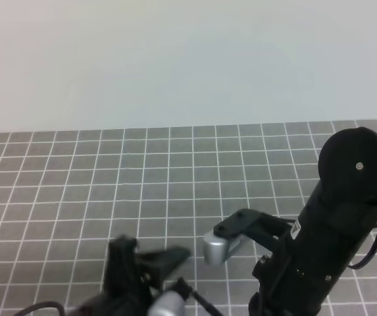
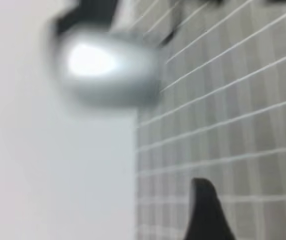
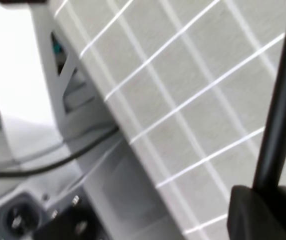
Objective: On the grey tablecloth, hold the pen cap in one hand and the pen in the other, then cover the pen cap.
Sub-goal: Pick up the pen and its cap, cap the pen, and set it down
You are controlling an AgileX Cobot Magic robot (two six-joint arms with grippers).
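Right fingers [image 3: 262,210] clamped on pen [image 3: 282,100]

Your right wrist view: the pen over the grid cloth.
You see the pen [image 3: 282,100], a slim black rod, rising from a black finger [image 3: 262,215] at the bottom right, above the grey tablecloth [image 3: 182,75]; a dark cable [image 3: 48,162] crosses the pale base at left.

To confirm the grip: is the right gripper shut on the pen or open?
Shut on the pen: in the right wrist view, the right gripper clamps its black shaft.
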